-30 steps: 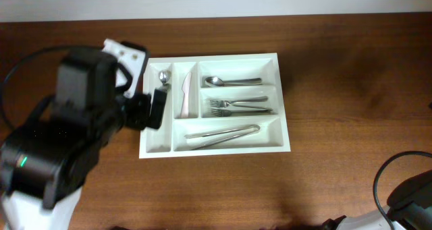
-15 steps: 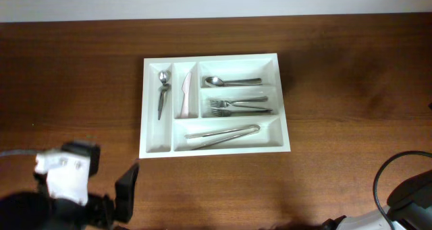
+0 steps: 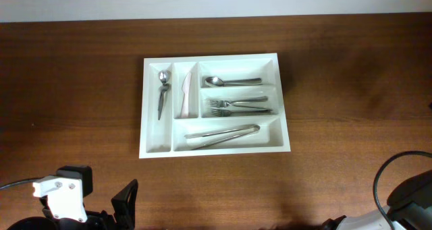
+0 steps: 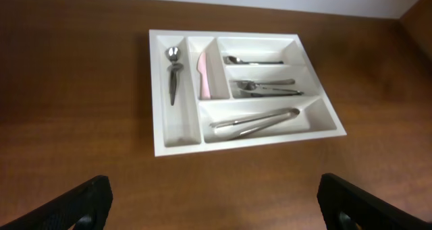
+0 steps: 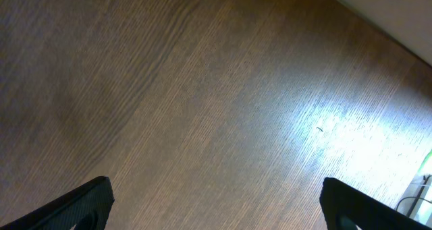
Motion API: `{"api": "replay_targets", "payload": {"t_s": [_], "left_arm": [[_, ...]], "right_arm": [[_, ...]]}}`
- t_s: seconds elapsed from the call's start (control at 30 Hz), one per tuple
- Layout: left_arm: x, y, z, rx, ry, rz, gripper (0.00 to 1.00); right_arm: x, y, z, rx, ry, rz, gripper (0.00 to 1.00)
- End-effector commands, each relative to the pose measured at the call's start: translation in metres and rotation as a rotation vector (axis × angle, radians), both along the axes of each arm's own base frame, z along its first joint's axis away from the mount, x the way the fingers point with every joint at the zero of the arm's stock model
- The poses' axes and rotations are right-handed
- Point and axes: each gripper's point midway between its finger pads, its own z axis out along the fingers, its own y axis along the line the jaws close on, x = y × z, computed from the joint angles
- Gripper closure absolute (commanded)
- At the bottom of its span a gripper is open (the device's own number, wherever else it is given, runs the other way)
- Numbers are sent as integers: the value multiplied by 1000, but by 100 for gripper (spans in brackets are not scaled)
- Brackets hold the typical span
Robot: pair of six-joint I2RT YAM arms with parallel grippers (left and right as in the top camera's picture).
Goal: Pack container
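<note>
The container (image 3: 156, 139) is a white five-compartment tray at the table's centre, also in the left wrist view (image 4: 178, 130). Its two narrow compartments hold a metal scoop-like utensil (image 3: 162, 95) and a pale knife (image 3: 185, 95). The long ones hold a spoon (image 3: 233, 81), forks (image 3: 240, 106) and tongs (image 3: 223, 134). My left gripper (image 4: 216, 206) is open and empty over bare wood, well in front of the tray. My right gripper (image 5: 217, 206) is open and empty above bare tabletop, with no object near it.
The left arm (image 3: 64, 197) sits at the near left edge of the table in the overhead view. The right arm and its cable (image 3: 405, 193) occupy the near right corner. A pale wall (image 3: 216, 1) runs along the table's far edge.
The left arm has pulled back from over the tray's left side to the near left edge, uncovering the utensil in the leftmost compartment. The right arm has not moved.
</note>
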Motion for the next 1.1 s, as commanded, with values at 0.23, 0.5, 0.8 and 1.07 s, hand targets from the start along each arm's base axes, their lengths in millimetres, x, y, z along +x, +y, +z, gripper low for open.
{"api": "replay_targets", "payload": {"t_s": [0.23, 0.5, 0.8, 1.07], "left_arm": [[34, -12, -14, 258, -116, -159, 1], [86, -32, -59, 248, -148, -145, 1], [111, -19, -95, 181, -246, -54, 1], [92, -11, -109, 253, -451, -110, 1]], "right_arm": [[-2, 0, -3, 3, 7, -8, 1], [-2, 0, -3, 3, 7, -8, 1], [-2, 0, -3, 3, 7, -8, 1], [-2, -1, -3, 3, 7, -8, 1]]}}
